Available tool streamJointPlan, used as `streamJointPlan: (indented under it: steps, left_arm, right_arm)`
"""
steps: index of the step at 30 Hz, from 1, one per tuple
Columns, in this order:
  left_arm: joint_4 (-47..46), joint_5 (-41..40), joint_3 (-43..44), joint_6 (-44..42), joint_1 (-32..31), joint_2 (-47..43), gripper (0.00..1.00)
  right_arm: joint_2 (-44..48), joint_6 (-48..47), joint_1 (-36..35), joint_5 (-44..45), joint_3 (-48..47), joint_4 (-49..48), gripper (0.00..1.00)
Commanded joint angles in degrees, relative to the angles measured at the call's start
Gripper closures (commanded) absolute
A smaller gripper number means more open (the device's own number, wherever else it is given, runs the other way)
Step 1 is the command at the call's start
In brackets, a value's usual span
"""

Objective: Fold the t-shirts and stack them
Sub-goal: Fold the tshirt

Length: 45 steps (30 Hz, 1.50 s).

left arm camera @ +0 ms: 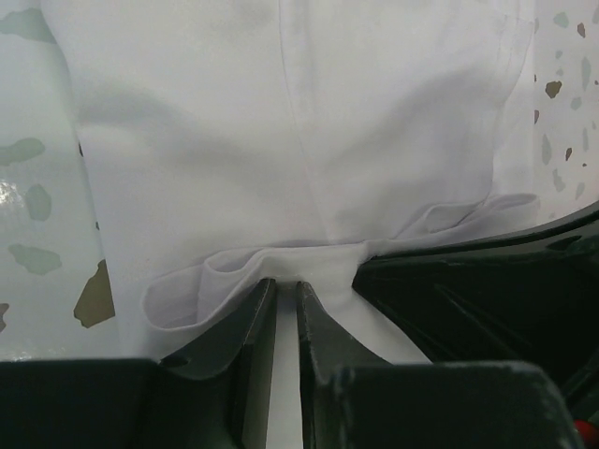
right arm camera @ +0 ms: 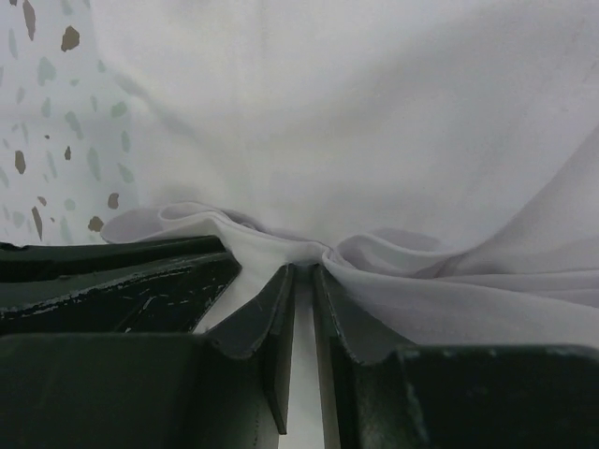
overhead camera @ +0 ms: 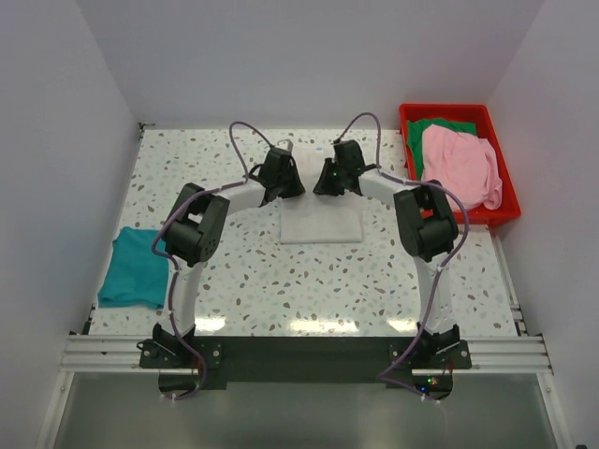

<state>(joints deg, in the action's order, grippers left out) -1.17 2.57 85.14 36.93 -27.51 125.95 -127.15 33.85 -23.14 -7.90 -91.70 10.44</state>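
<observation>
The off-white t-shirt (overhead camera: 320, 223) lies folded in a rectangle at the table's centre. My left gripper (overhead camera: 283, 161) is shut on its far left edge; the left wrist view shows the cloth (left arm camera: 309, 140) pinched and bunched between the fingers (left arm camera: 255, 309). My right gripper (overhead camera: 335, 161) is shut on the cloth near its middle; the right wrist view shows the cloth (right arm camera: 374, 122) gathered at the fingers (right arm camera: 276, 299). A teal t-shirt (overhead camera: 135, 267) lies folded at the left table edge. A pink t-shirt (overhead camera: 459, 166) and a green t-shirt (overhead camera: 432, 127) lie crumpled in the red bin.
The red plastic bin (overhead camera: 451, 113) stands at the back right corner. White walls close the table on the left, back and right. Both arms arch over the table's middle towards the far side of the off-white shirt.
</observation>
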Motion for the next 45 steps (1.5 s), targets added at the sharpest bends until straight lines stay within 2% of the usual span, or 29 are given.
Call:
streamJointPlan:
  steps: [1,6,14,22,26,35,45]
  left_arm:
    - [-0.9,-2.5,-1.2,1.4,-0.1,-0.7,0.80]
    - [-1.0,-5.4,-6.7,5.8,-0.2,-3.4,0.81]
    - [-4.6,-7.7,-20.9,10.1,-1.1,-11.6,0.81]
    - [-6.8,-8.7,-34.8,11.6,-1.4,-21.6,0.81]
    - [-7.2,-8.4,-39.1,12.5,-1.6,-25.7,0.81]
    - [-7.7,-8.7,-44.6,14.6,-2.0,-28.0,0.82]
    - [-9.0,-8.9,-47.3,16.0,-2.5,-28.5,0.83]
  right_arm:
    - [-0.2,3.9,2.8,-0.5,4.9,-3.3,0.81]
    - [2.1,5.1,4.2,-2.2,14.2,-8.2,0.82]
    - [8.2,7.9,3.5,-7.6,28.1,-17.3,0.83]
    - [14.4,9.7,-1.6,-9.9,36.9,-21.9,0.82]
    - [16.6,11.9,-3.6,-12.6,39.4,-25.0,0.82]
    - [21.3,7.8,-4.2,-11.2,39.7,-18.5,0.81]
    - [31.0,3.8,2.3,-12.1,45.3,-13.3,0.76]
